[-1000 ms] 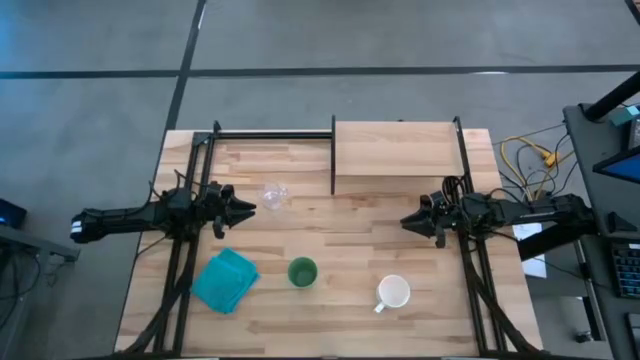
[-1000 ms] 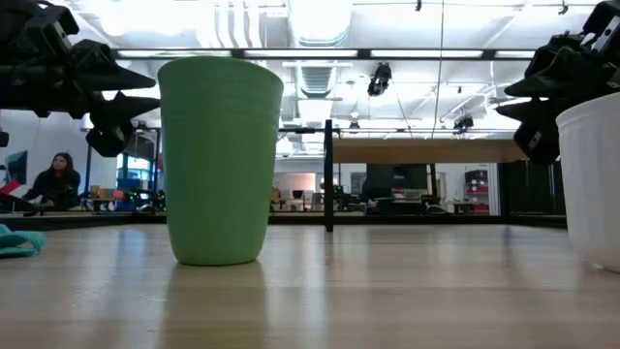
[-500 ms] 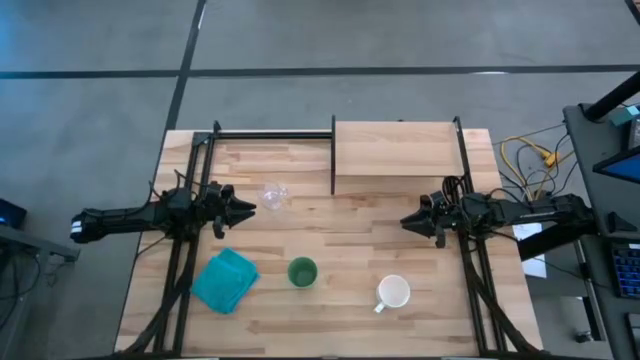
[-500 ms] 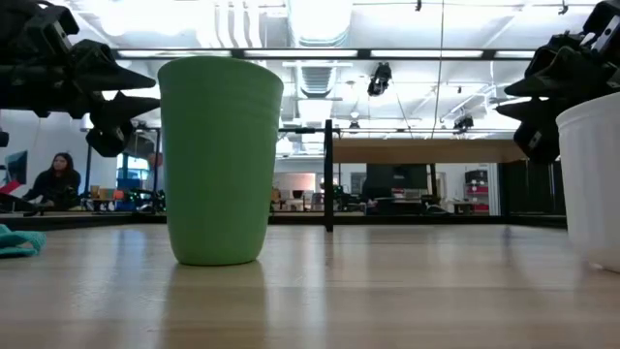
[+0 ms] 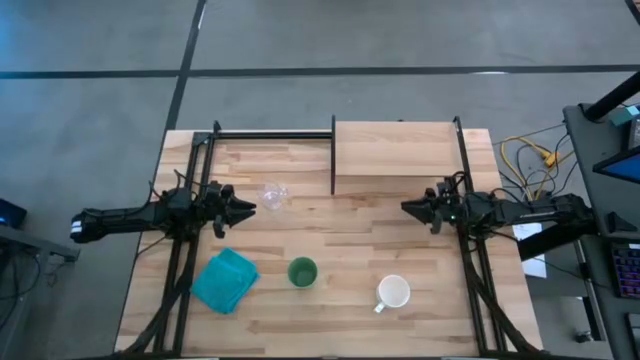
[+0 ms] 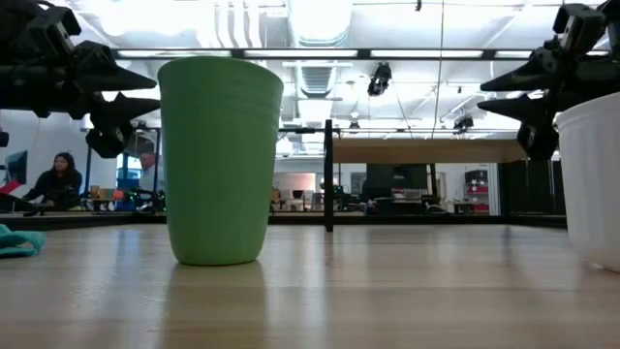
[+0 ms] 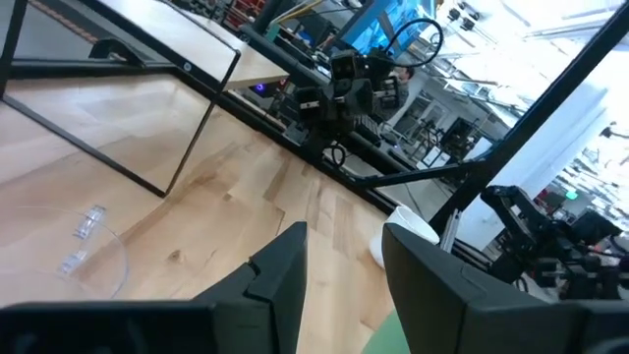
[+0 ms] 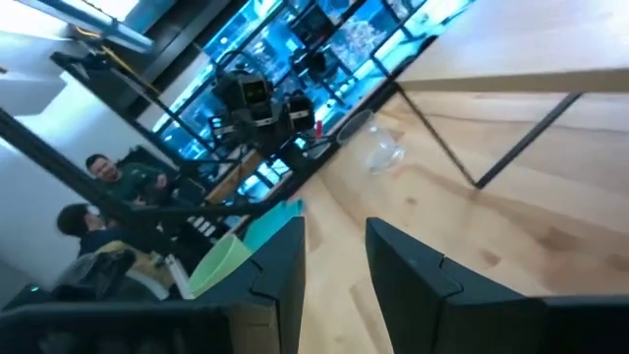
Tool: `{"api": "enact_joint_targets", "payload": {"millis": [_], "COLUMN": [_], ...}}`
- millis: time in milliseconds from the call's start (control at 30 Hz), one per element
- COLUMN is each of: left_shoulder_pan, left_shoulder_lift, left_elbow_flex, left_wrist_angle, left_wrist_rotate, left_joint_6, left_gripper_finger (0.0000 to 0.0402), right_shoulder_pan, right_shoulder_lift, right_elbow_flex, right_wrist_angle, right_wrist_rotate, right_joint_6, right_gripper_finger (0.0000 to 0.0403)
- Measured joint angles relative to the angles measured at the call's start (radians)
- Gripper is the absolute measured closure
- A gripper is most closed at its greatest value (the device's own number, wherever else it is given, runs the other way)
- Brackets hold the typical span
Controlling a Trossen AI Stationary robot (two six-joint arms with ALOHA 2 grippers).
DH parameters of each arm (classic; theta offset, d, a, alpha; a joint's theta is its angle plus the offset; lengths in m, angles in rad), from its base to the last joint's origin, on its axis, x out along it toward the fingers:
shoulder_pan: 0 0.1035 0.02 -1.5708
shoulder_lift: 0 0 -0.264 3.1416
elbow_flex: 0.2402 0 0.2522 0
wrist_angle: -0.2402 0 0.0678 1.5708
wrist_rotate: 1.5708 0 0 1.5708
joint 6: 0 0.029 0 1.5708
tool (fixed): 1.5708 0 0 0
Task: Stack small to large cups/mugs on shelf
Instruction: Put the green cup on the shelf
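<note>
The clear glass tumbler [image 5: 274,194] stands on the tabletop just right of my left gripper [image 5: 250,209], which is open and empty. It also shows in the left wrist view [image 7: 84,246]. The green cup [image 5: 302,271] stands near the table's front middle, the white mug [image 5: 393,292] to its right. The shelf [image 5: 398,150] stands at the far right on black posts. My right gripper [image 5: 406,208] is open and empty, in front of the shelf.
A teal cloth [image 5: 224,280] lies at the front left. A black metal frame [image 5: 270,133] runs along the far edge left of the shelf. Bare tabletop lies between the two grippers. People sit in the room beyond the table [image 6: 56,179].
My right gripper has moved a little up and toward the table's far edge and has tipped. The cups, the mug and my left gripper have kept still.
</note>
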Motion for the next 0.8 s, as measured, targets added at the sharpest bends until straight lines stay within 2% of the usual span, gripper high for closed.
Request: {"api": "enact_joint_targets", "payload": {"millis": [67,133,200,267,467,567,633,700,800], "left_shoulder_pan": [0.000,0.001,0.001,0.001,0.001,0.001,0.001,0.000,0.000], "left_shoulder_lift": [0.000,0.006,0.010,0.021,0.042,0.057,0.067,0.083,0.118], "left_elbow_flex": [0.000,0.000,0.000,0.000,0.000,0.001,0.010,0.049,0.136], "left_wrist_angle": [0.002,0.003,0.003,0.003,0.006,0.002,-0.003,-0.011,-0.002], "left_wrist_rotate": [-0.083,-0.155,-0.180,-0.181,-0.175,-0.173,-0.137,-0.085,-0.084], "left_joint_6": [-0.028,-0.161,-0.266,-0.290,-0.185,-0.208,-0.212,-0.141,-0.016], "left_gripper_finger": [0.0281,0.0281,0.0281,0.0281,0.0281,0.0281,0.0281,0.0281,0.0281], "right_shoulder_pan": [0.000,0.000,0.000,0.000,0.000,0.000,0.000,0.000,0.000], "right_shoulder_lift": [0.002,0.001,0.001,0.001,0.001,0.013,0.032,0.063,0.129], "right_elbow_flex": [0.000,0.000,0.000,0.000,0.002,0.040,0.085,0.146,0.267], "right_wrist_angle": [0.000,0.024,0.050,0.082,0.139,0.139,0.137,0.134,0.113], "right_wrist_rotate": [0.027,0.035,0.031,0.009,-0.003,-0.021,-0.041,-0.064,-0.072], "right_joint_6": [0.008,0.032,0.050,0.048,0.031,-0.007,-0.074,-0.152,-0.268], "right_gripper_finger": [0.0298,0.0298,0.0298,0.0298,0.0298,0.0298,0.0298,0.0298,0.0298]}}
